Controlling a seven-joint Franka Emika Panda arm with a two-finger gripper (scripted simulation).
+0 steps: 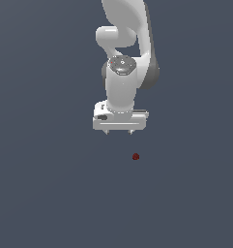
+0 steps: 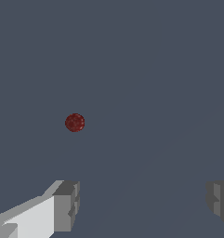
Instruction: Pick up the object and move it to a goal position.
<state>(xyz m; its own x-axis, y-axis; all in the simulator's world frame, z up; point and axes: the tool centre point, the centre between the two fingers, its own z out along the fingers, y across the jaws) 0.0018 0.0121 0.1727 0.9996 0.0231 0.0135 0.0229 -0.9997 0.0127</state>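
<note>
The hand (image 1: 119, 131) hangs with its fingers (image 2: 66, 207) spread wide and nothing between them. Beyond it, apart from the fingertips and off toward the exterior view's right, lies the object (image 1: 135, 156), a tiny dark red ball alone on the plain grey worktop (image 1: 45, 193). It looks light and hard, and being round it would probably roll or squirt out if pinched off-centre. Best to close squarely across its middle.

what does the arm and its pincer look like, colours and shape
The arm is glossy white with rounded, bulbous links, a dark grey band at the joint and a grey circular cap on top. The pincer is a wide, boxy white block with two short fingers, white with grey blocky tips. No cables show.
</note>
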